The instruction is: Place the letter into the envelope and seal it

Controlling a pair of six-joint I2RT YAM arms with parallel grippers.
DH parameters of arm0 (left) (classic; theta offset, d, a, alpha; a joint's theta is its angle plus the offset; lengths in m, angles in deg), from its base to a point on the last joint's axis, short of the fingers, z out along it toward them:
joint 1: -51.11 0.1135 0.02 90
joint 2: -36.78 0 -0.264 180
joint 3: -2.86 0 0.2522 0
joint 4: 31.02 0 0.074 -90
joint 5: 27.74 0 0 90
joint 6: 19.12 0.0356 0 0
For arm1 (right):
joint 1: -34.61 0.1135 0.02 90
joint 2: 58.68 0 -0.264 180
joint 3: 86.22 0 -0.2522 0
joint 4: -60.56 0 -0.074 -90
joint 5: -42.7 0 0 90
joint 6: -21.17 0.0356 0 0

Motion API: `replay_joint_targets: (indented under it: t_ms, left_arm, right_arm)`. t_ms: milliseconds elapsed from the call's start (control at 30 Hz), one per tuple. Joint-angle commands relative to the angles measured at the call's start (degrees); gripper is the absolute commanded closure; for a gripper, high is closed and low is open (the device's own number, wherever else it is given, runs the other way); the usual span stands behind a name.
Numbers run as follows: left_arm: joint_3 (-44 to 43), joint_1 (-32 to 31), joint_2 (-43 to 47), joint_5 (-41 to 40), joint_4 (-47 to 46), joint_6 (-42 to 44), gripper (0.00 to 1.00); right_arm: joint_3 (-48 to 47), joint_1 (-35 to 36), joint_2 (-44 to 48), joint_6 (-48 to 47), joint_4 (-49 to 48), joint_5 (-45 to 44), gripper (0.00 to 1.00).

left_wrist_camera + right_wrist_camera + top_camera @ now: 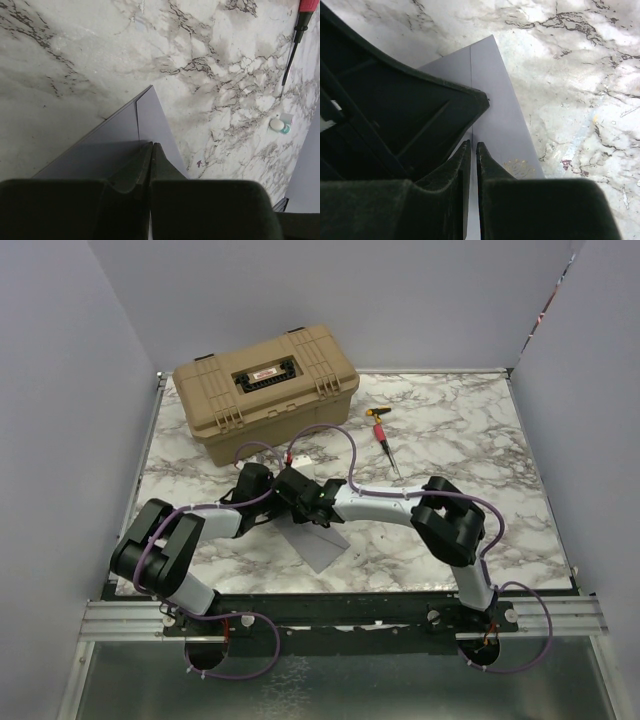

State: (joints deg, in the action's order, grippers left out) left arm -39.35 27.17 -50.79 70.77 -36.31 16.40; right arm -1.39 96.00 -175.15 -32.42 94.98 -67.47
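Observation:
The grey-lilac envelope point(322, 546) lies flat on the marble table between both arms. It also shows in the left wrist view point(112, 142) and in the right wrist view point(497, 100), with a fold line down it and a small gold mark. My left gripper point(152, 145) is shut, its tips resting on the envelope beside the fold line. My right gripper point(472, 144) is shut to a thin slit, tips down on the same line, right next to the left gripper's dark body point(395, 110). The tan letter is not in view.
A tan hard case point(265, 385) stands at the back left. A red-handled screwdriver point(385, 440) lies right of it and also shows in the left wrist view point(296, 37). A small white and teal round item point(278, 125) lies near the screwdriver's tip.

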Motion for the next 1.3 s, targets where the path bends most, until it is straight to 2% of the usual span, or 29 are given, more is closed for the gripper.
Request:
replay_joint_targets:
  t_ms: [0,267,633,833,1267]
  left_arm:
    - [2.4,0.4,-1.3,-2.6,3.8,0.0,1.00]
    - [2.0,0.4,-1.3,-2.6,4.1,0.3,1.00]
    - [1.9,0.5,-1.8,-3.4,4.9,0.6,1.00]
    - [2.0,0.4,-2.4,-3.6,5.0,0.8,1.00]
    - [1.4,0.5,-2.7,-3.5,5.7,1.7,1.00]
  right_arm:
    - [-1.7,-0.3,-2.4,1.3,2.9,-3.2,0.88]
    - [0.3,-0.3,-1.6,3.6,4.5,-2.6,0.91]
    - [5.6,-0.3,1.6,3.0,4.5,7.0,0.97]
    - [9.0,-0.1,4.0,3.1,5.1,9.4,0.99]
    - [11.6,-0.3,4.7,2.1,8.8,6.8,0.99]
